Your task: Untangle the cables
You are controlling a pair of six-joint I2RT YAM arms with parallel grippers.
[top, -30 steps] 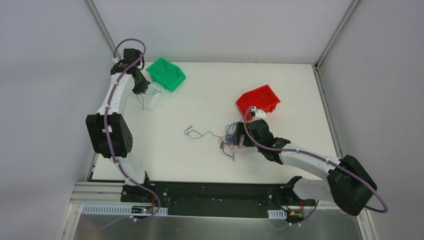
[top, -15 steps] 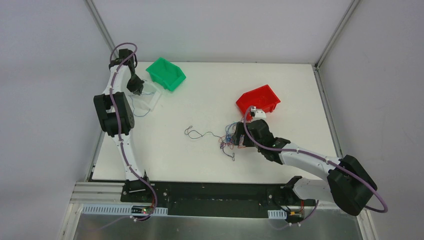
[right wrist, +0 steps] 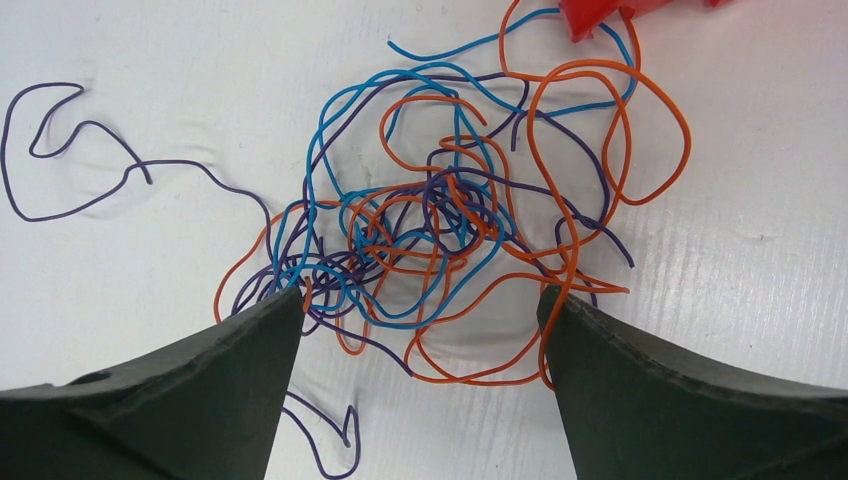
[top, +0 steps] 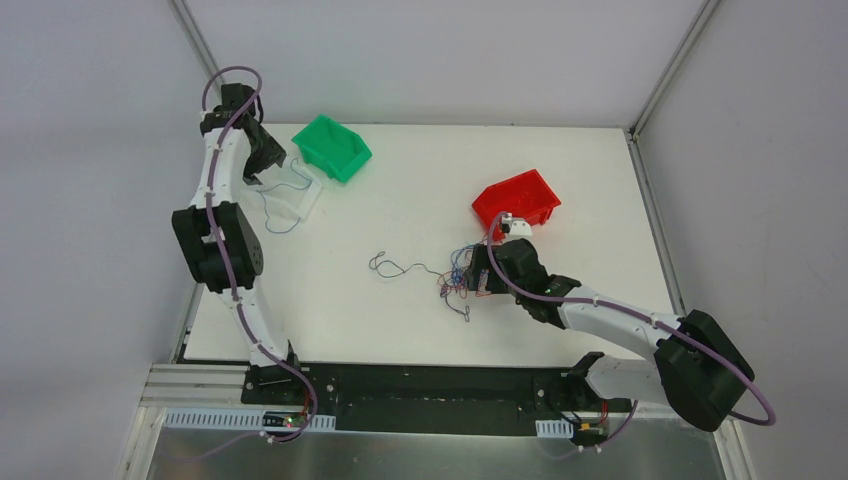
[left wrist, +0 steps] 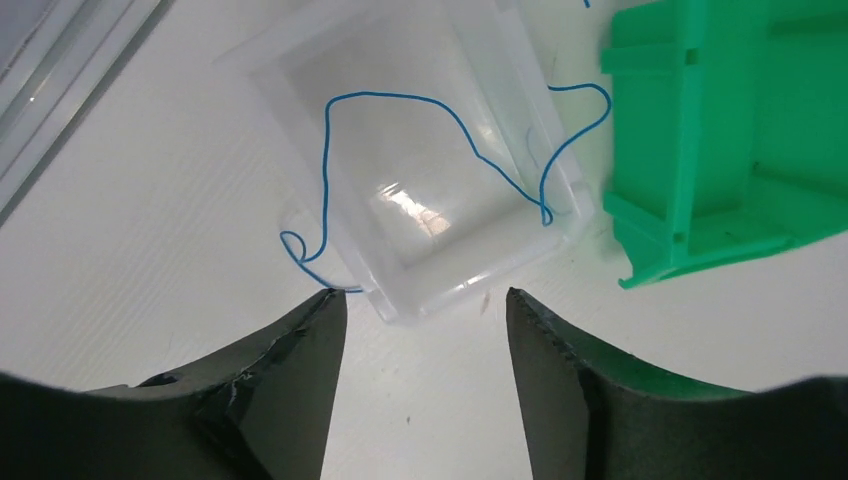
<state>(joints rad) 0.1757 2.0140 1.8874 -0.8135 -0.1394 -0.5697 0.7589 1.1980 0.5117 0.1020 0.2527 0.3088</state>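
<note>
Two arms work on a white table (top: 400, 190) boxed in by plain grey walls (top: 90, 200), with aluminium posts in the far corners. A green bin (top: 333, 147) sits far left and a red bin (top: 517, 200) right of centre.

Left gripper (left wrist: 425, 300) hangs over a clear tray (left wrist: 300, 110), just beside the green bin. Its jaws are apart with nothing between them. One blue cable (left wrist: 400, 98) is draped across the tray, with a loop spilling over the tray's left wall. That end lies well below the left finger's tip.

Right gripper (right wrist: 420, 300) is spread wide and holds nothing. It hovers directly over the tangle (right wrist: 440, 220) of orange, blue and purple cables near the red bin. The tangle lies flat on the table and fills the gap between the fingers. A loose purple strand (right wrist: 178, 163) trails off towards the table centre.

From the top camera, the right wrist covers its own fingers and part of the tangle. Only a corner of the red bin shows on the right wrist camera. The left wrist camera cuts off the green bin. Crossings in the knot's core can't be sorted out.
</note>
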